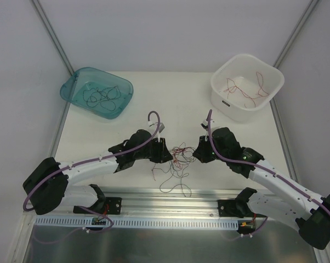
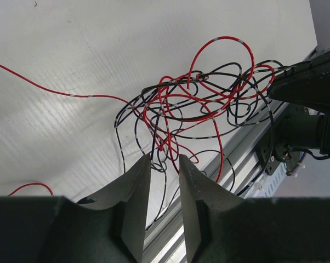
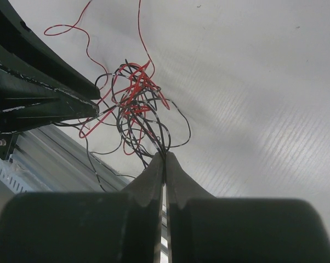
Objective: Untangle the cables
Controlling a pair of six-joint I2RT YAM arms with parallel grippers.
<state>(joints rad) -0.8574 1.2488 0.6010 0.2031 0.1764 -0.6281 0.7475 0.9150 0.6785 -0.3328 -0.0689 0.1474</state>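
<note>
Teal tub [image 1: 67, 91] and white tub [image 1: 231, 112], well apart, on table [image 1: 170, 98]

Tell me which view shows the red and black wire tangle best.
Left wrist: the wire tangle fills the middle and right of the frame, single loops traceable. Right wrist shows it smaller, strands pinched in the shut right gripper. Top view shows only a faint scribble beside the left gripper.

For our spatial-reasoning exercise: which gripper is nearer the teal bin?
Left. The left gripper is below-right of the teal bin; the right gripper lies farther right, past the red-and-black wire tangle between them.
</note>
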